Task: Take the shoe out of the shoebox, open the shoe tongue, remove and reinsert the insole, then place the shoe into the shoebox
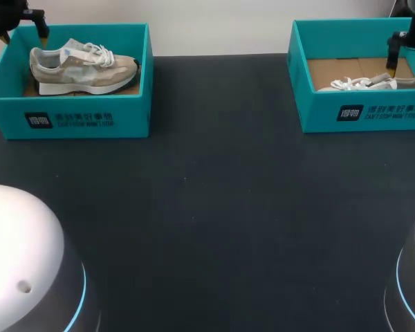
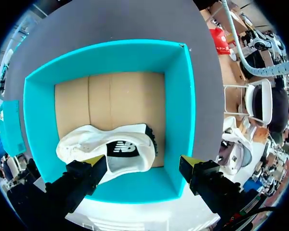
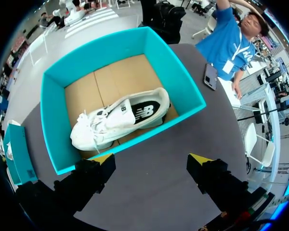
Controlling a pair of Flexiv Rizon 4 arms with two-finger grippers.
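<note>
You have not done any part of the job yet. Both shoes sit inside their boxes.

The left shoebox [image 1: 14,117] is at the far left corner of the tabletop [image 1: 207,207]. A tan shoe [image 1: 83,69] stands in it on its sole, with its toe toward the right wall of the box. Your left claw [image 1: 24,31] hangs above the far left corner of this box. Its two fingers are spread wide apart and it has nothing in it. In the left wrist view the shoe lies below the claw, close to the box wall on the claw's side, and you can look down into the shoe at its dark insole.

The right shoebox [image 1: 318,114] is at the far right corner of the tabletop. A white shoe [image 1: 366,83] lies low in it, and from the head view you see only its laces and top over the front wall. Your right claw [image 1: 401,59] hangs above this box. It is wide open too, and it has nothing in it. In the right wrist view the claw is not touching the shoe.

So all the steps are left. You need to lift a shoe out, pull the tongue open, take the insole out, push it back in, and put the shoe back in its box.
</note>
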